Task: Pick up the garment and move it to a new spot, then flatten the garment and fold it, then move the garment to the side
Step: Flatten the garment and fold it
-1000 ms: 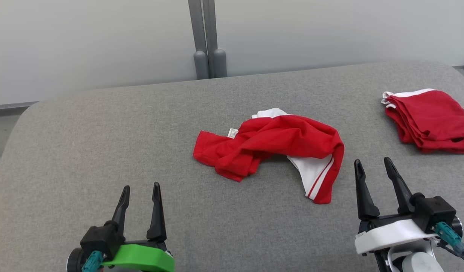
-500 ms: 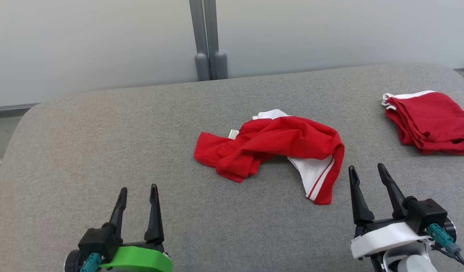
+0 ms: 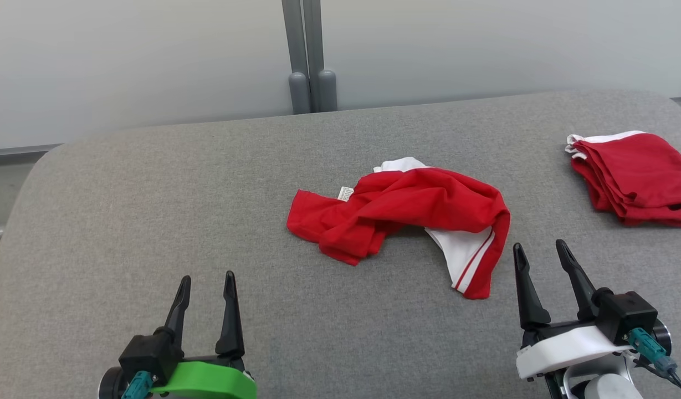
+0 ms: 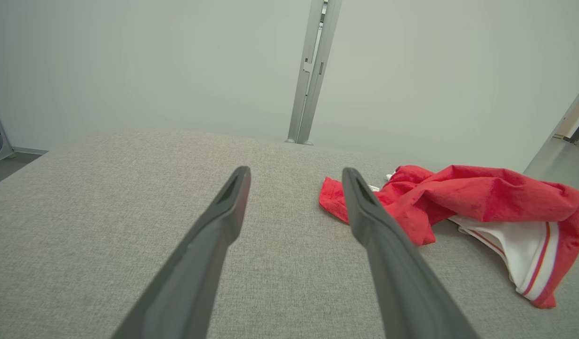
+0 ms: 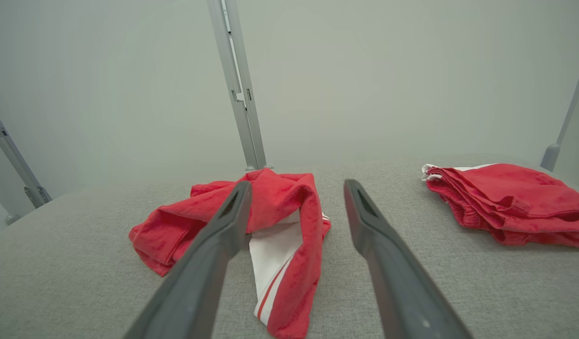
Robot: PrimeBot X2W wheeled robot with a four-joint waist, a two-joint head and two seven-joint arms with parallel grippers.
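Note:
A crumpled red garment (image 3: 406,213) with a white panel and red stripe lies mid-table on the grey padded surface (image 3: 152,210). In the left wrist view the garment (image 4: 459,197) sits to the right of the fingers; in the right wrist view the garment (image 5: 270,212) lies ahead and left. My left gripper (image 3: 205,278) hovers open near the front edge, well short and left of the garment. My right gripper (image 3: 539,247) stands open just right of the garment's lower right corner, nothing between its fingers.
A folded stack of red garments (image 3: 636,174) rests at the table's right edge, also in the right wrist view as a red stack (image 5: 506,202). A grey post (image 3: 310,61) rises behind the table against a pale wall. Bare grey surface spreads left of the garment.
The head camera shifted slightly. My right gripper drew back toward the front edge by a small amount; the left barely moved. The garment lies as before.

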